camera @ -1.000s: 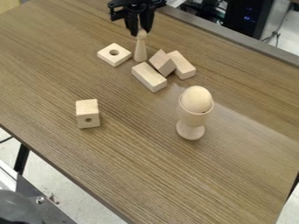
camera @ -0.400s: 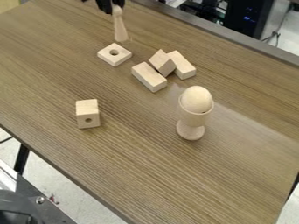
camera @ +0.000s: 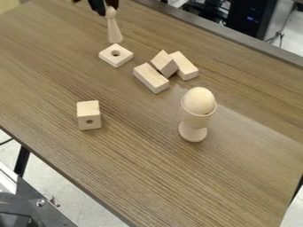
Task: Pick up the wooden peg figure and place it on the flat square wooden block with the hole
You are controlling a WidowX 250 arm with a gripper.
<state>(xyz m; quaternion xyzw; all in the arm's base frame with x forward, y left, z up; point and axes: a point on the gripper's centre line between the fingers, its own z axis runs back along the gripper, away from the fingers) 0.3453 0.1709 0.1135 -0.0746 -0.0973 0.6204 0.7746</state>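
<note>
Tool [camera: 105, 9] points downward at upper left, clamped on head of pale, tapered wooden peg [camera: 114, 32], near pale, square, holed wooden block [camera: 123, 54].

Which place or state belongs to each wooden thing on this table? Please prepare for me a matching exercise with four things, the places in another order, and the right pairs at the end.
Things
1. wooden egg
2. slender pin
3. flat square block
4. taller block

Places and states
A. has its head at the gripper
B. stands apart from the other blocks, a small hole in its side
C. sits in the footed cup
D. lies with a round hole facing up

Right pairs: 1-C, 2-A, 3-D, 4-B
</note>
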